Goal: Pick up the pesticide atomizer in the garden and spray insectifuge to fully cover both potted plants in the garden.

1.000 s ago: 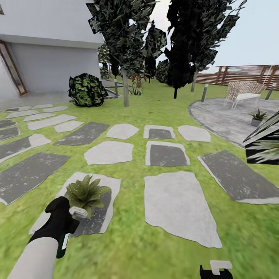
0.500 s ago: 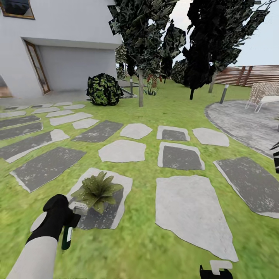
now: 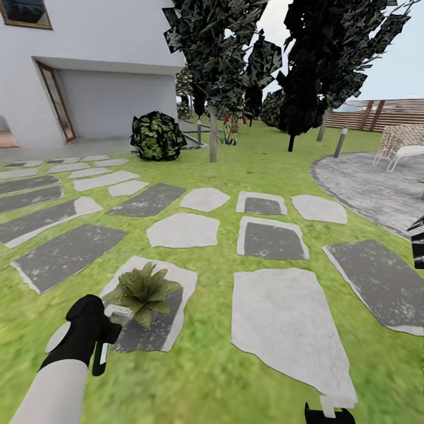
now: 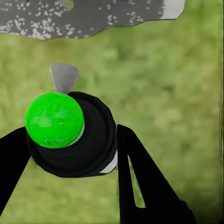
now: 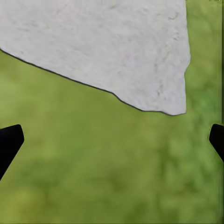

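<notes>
The left gripper point(image 4: 70, 154) is clamped on the sprayer point(image 4: 72, 135) beside the potted plant point(image 3: 143, 288) at eleven o'clock, so pickup looks done and spraying remains, while the right gripper point(image 5: 112, 135) hangs spread over grass.

The setting is a residential garden beside a house: a green lawn point(image 3: 212, 377) is laid with irregular grey stepping stones point(image 3: 282, 318), and a white house wall point(image 3: 100, 35) with a framed door point(image 3: 57, 100) stands far ahead of the left hand point(image 3: 115, 318). Dark-leaved trees point(image 3: 218, 53), a round bush point(image 3: 156, 136) and a brown slatted fence point(image 3: 377, 113) border the far side, with a round grey paved patio point(image 3: 365, 185) and a woven chair point(image 3: 397, 144) well off to the right. A small potted plant point(image 3: 143, 288) sits on the stone just beyond the left hand.
</notes>
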Robot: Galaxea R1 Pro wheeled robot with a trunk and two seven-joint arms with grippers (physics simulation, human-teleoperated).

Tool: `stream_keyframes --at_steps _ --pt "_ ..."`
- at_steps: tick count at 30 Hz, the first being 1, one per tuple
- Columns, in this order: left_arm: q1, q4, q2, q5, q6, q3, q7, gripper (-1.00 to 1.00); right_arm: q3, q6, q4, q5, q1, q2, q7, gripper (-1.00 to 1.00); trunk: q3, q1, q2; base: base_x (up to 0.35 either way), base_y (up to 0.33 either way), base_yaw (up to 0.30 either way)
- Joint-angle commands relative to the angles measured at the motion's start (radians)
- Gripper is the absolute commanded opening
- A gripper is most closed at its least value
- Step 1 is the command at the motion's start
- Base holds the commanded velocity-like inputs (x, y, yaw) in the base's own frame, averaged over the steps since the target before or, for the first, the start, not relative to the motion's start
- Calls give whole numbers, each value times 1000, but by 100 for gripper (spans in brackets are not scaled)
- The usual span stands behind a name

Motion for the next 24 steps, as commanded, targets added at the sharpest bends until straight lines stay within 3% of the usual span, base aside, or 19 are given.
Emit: stream_keyframes --at_steps 1,9,16,24 --pt "-1 -2 0 -9 3 2 -10 -100 -8 -3 1 11 -1 0 -3 100 -1 0 0 62 -257 0" --pt "-1 -6 0 -9 4 2 -10 -100 -8 -3 1 11 -1 3 -3 100 -1 0 0 21 -267 105" --pt "-1 -7 1 -10 4 3 -10 -100 -8 -3 1 11 -1 2 -3 100 -1 0 0 185 -224 168" --pt "-1 -8 1 -10 4 3 -9 -100 -8 -3 1 11 -1 -1 -3 100 -1 0 0 57 -31 4"
